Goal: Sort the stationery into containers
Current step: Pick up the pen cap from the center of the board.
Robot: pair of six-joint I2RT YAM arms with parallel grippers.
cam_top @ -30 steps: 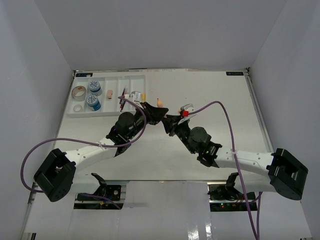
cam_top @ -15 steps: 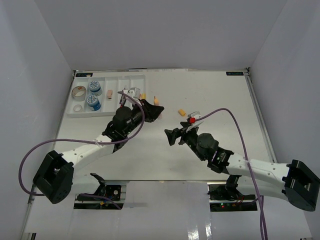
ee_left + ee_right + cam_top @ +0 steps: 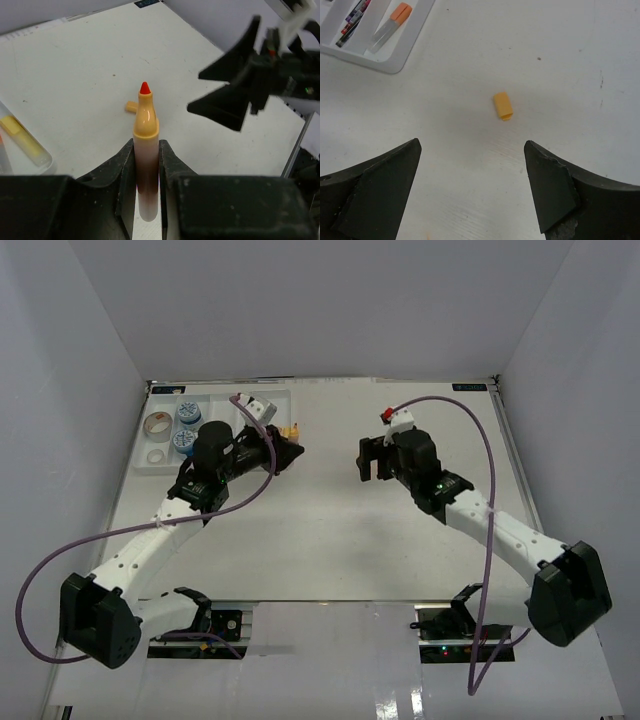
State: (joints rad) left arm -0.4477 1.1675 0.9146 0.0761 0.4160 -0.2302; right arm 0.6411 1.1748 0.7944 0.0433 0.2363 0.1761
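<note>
An orange marker (image 3: 145, 125) w/ a red tip is clamped in the left claw (image 3: 146, 147), up over the bench (image 3: 75, 60). The right claw (image 3: 472, 144) is held wide apart & empty, over a small orange cap (image 3: 502, 106). The cap is seen lying on the bench, near the white tray (image 3: 392, 66).

Marker (image 3: 146, 125) white-barrelled, orange at the neck, red-tipped; cap (image 3: 502, 106) orange; tray (image 3: 394, 65) white; table (image 3: 570, 60) off-white.
</note>
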